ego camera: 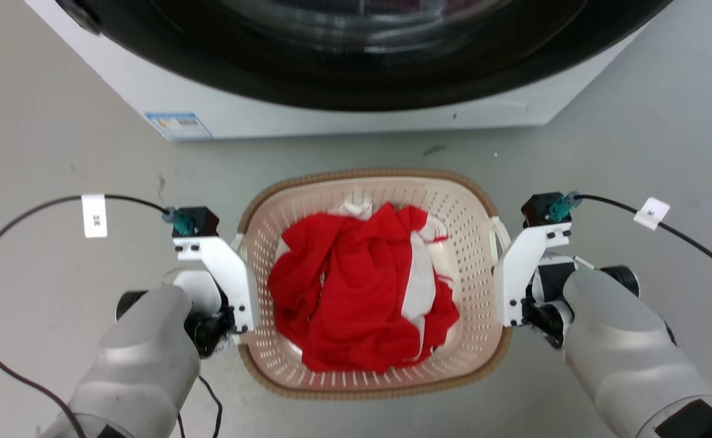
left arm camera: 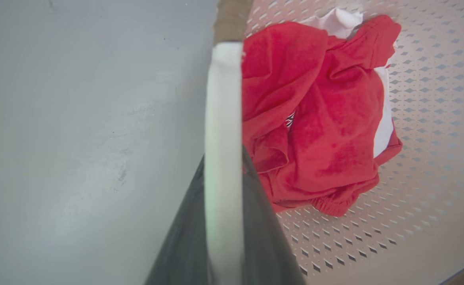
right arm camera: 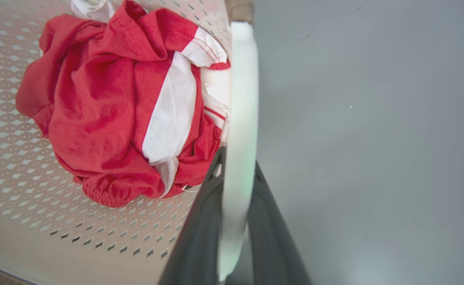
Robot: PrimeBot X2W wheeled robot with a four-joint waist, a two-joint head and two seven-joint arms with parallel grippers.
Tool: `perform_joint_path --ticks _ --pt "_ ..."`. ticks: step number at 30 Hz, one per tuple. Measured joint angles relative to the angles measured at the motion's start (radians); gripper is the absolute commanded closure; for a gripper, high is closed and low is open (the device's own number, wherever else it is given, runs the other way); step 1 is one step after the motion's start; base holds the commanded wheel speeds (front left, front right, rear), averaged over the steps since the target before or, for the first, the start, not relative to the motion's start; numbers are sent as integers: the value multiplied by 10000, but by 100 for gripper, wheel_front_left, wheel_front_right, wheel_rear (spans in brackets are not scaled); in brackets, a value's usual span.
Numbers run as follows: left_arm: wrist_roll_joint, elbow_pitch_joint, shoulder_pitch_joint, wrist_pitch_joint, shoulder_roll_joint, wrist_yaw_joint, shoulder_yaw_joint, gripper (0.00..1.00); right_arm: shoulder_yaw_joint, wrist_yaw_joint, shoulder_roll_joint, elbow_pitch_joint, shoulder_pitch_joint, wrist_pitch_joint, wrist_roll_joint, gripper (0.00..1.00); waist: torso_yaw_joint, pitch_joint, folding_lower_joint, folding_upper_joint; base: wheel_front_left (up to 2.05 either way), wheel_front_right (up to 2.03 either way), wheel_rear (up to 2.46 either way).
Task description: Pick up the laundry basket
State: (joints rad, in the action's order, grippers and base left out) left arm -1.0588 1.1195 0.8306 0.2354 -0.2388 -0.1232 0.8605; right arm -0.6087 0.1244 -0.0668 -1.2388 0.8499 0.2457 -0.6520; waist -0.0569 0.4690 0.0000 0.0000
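laundry basket [ego camera: 368, 182]: looked stiff, lightly loaded; best held by its side handles.
left gripper [left arm camera: 224, 158]: was clamped on left handle [left arm camera: 224, 99].
right gripper [right arm camera: 237, 158]: was clamped on right handle [right arm camera: 243, 79].

Head view: taken from above, directed steeply down at the laundry basket [ego camera: 365, 377] on the floor [ego camera: 39, 121]; washing machine [ego camera: 343, 125] cut off at the top edge. Left wrist view: held very close along the left handle [left arm camera: 224, 118]. Right wrist view: likewise along the right handle [right arm camera: 241, 118]. Shared by all: red garment [ego camera: 356, 292], perforated basket interior.
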Motion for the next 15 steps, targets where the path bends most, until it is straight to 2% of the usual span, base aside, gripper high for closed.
perform_joint_path --ticks 15 --pt "-1037 209 -691 1601 31 -2 462 100 -616 0 -211 159 -662 1996 -1156 100 88 -2658 -2 0 0 0 0"
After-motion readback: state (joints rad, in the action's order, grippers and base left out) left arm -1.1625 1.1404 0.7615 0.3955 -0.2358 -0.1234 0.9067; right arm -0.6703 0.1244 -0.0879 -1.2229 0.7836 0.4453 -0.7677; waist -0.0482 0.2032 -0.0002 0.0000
